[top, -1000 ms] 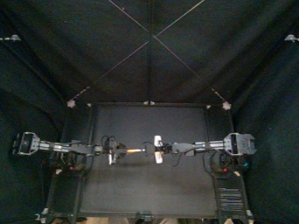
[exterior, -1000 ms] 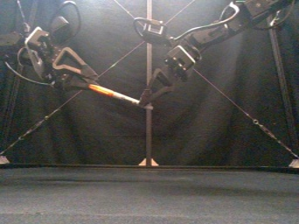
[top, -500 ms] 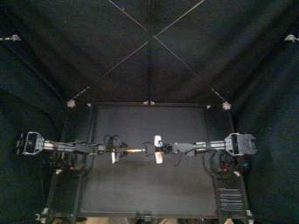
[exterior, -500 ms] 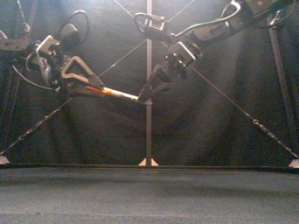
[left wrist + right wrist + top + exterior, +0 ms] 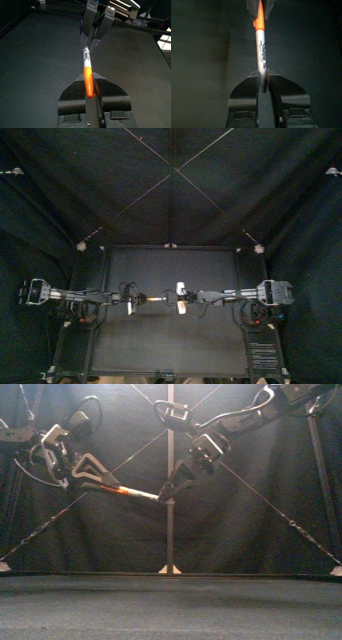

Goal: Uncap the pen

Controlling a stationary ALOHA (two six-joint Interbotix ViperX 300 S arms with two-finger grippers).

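Observation:
The pen (image 5: 131, 491) hangs high above the table (image 5: 167, 343), level between the two arms. Its orange cap end (image 5: 88, 84) lies between the jaws of my left gripper (image 5: 89, 92), which is shut on it. The pale printed barrel (image 5: 261, 52) runs into my right gripper (image 5: 262, 82), shut on the barrel's far end. Seen from the front, the left gripper (image 5: 96, 480) comes from the left and the right gripper (image 5: 167, 492) from the upper right. From above, the pen (image 5: 154, 300) bridges the left gripper (image 5: 132, 301) and the right gripper (image 5: 177, 298).
My left gripper has moved right onto the pen's orange end and its jaws have closed on it. The right gripper and the pen have stayed in place.

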